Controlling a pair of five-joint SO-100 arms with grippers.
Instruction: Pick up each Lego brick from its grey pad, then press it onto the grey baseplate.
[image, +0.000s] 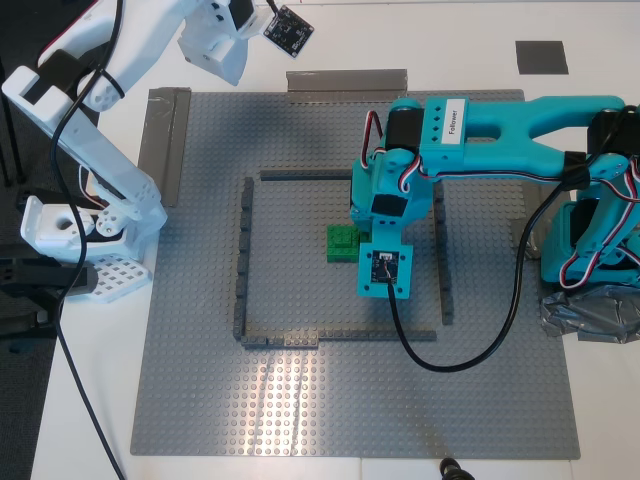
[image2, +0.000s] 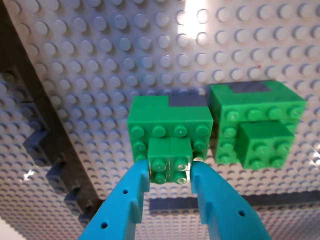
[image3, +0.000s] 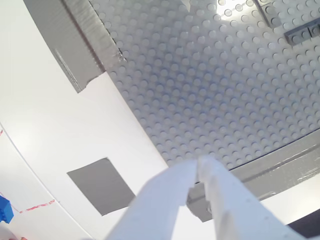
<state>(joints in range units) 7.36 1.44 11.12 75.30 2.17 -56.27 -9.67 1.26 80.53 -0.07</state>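
Observation:
My first gripper (image2: 170, 169), teal, is shut on a small green Lego brick (image2: 170, 161) that sits on a wider green brick (image2: 167, 122) on the grey baseplate (image2: 100, 50). Beside it stands a second green stack (image2: 252, 107) with a small green brick (image2: 265, 146) on top. In the exterior view the green bricks (image: 343, 243) lie inside the dark grey frame (image: 243, 260), half under the teal arm (image: 400, 190). My second gripper (image3: 197, 170), white, is shut and empty above the table beside the baseplate's (image3: 200, 75) corner. One grey pad (image3: 100, 185) is bare; another (image: 541, 56) lies at the far right.
Grey tape strips (image: 165, 140) (image: 347, 82) hold the baseplate's (image: 300, 400) far edges. The white arm's base (image: 80, 240) stands at the exterior view's left, the teal arm's taped base (image: 595, 315) at its right. A black cable (image: 440, 350) loops over the plate.

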